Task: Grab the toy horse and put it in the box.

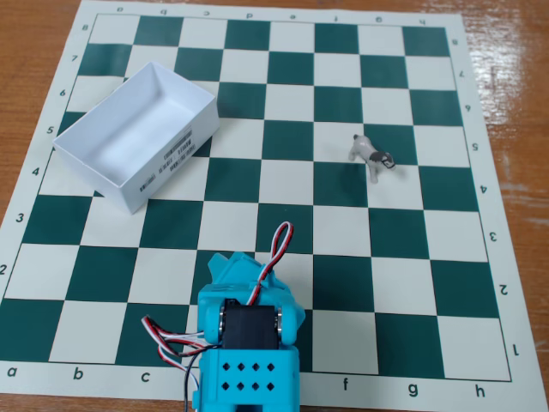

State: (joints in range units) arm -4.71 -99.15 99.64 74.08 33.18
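Note:
The toy horse [373, 155], a tiny grey-white figurine with dark markings, stands upright on the chessboard mat at the right of centre, its head towards the right. The white cardboard box [191, 97] lies open and empty at the upper left, turned at an angle, with its barcode label on the long side facing the arm. My turquoise arm sits folded at the bottom centre. The gripper [243, 268] points steeply down at the board, well short of the horse and the box. Its jaws are out of view.
A green and white chessboard mat [343, 249] covers a wooden table [515, 51]. Red, white and black cables [276, 245] loop above the arm's servo.

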